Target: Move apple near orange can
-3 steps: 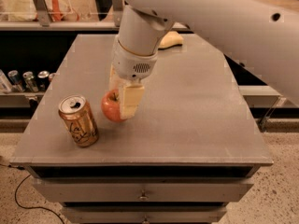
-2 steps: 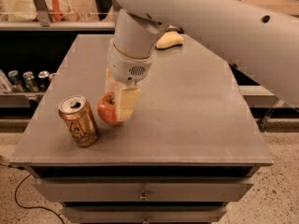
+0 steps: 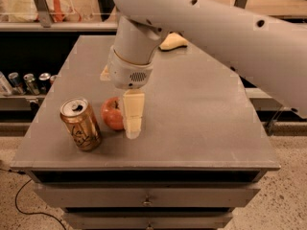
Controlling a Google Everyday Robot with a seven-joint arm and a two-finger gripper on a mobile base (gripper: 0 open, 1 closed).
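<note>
Red apple [image 3: 111,113] half behind hand [image 3: 126,124], seemingly just beside orange can [image 3: 80,124].

Pincer [image 3: 123,122] covers apple [image 3: 111,114] R side.

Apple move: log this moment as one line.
gripper at apple, grip unclear | apple close beside orange can, contact unclear | both on table

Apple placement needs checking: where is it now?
Camera view: the apple is at the table's front-left, just right of the orange can, with the gripper down at it.
</note>
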